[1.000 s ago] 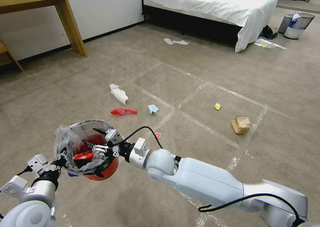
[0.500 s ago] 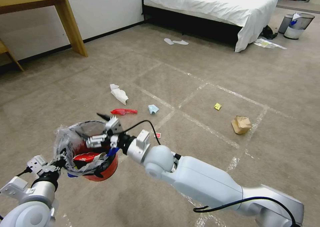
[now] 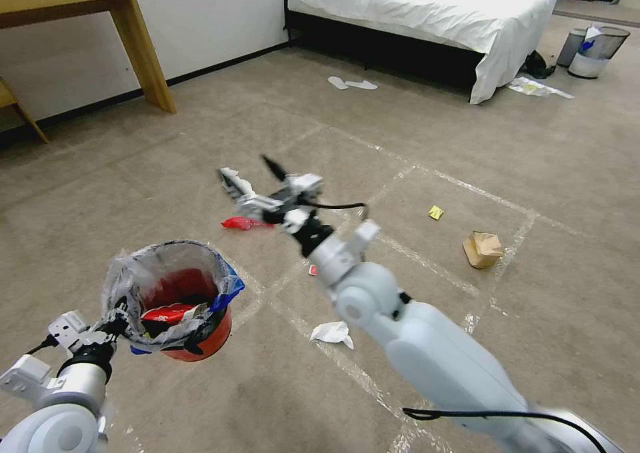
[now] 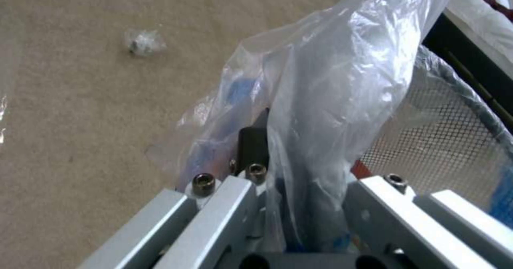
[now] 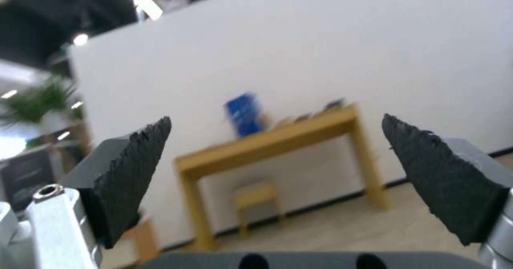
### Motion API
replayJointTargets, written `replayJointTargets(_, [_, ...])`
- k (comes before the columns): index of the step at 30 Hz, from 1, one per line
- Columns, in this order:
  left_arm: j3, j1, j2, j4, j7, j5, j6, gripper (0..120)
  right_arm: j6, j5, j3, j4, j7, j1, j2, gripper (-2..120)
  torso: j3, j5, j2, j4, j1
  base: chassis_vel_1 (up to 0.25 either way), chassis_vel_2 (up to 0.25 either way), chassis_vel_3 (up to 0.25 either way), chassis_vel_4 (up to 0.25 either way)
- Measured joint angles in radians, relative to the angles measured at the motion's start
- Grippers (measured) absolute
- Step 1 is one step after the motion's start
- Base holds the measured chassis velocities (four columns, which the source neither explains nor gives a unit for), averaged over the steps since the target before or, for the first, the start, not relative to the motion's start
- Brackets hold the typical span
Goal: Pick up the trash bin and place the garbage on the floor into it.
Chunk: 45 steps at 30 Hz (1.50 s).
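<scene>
One light, thin-walled trash bin [image 3: 175, 303] hangs off the floor [image 3: 467, 173] in your left gripper [image 3: 113, 325], clamped on its rim (liner slippery there); your right gripper [image 3: 257, 185] swings empty, spread wide, high over the floor

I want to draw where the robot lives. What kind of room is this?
It looks like a bedroom, maybe a hotel room or a practice one. There is a bed with white sheets, a wooden desk by the wall, and carpet on the floor with bits of litter lying about.
</scene>
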Motion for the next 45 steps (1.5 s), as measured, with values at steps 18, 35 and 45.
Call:
replayJointTargets(18, [-0.003, 0.012, -0.023, -0.010, 0.014, 0.018, -0.020, 4, -0.021, -0.113, 0.370, 0.160, 0.157, -0.460, -0.156, 100, 0.000, -0.0003, 0.000, -0.0002, 0.000, 0.000, 0.000, 0.000, 0.000])
replayJointTargets(35, [-0.011, 0.029, -0.036, -0.015, 0.019, 0.027, -0.031, 4, -0.632, 0.126, 0.190, -0.147, 0.648, -0.364, 0.004, 100, 0.000, -0.0001, 0.000, 0.0000, 0.000, 0.000, 0.000, 0.000, 0.000])
replayJointTargets(45, [-0.013, 0.036, -0.053, -0.017, 0.020, 0.041, -0.035, 4, -0.774, 0.152, 0.120, -0.502, 0.738, -0.233, 0.163, 100, 0.000, -0.0003, 0.000, -0.0001, 0.000, 0.000, 0.000, 0.000, 0.000])
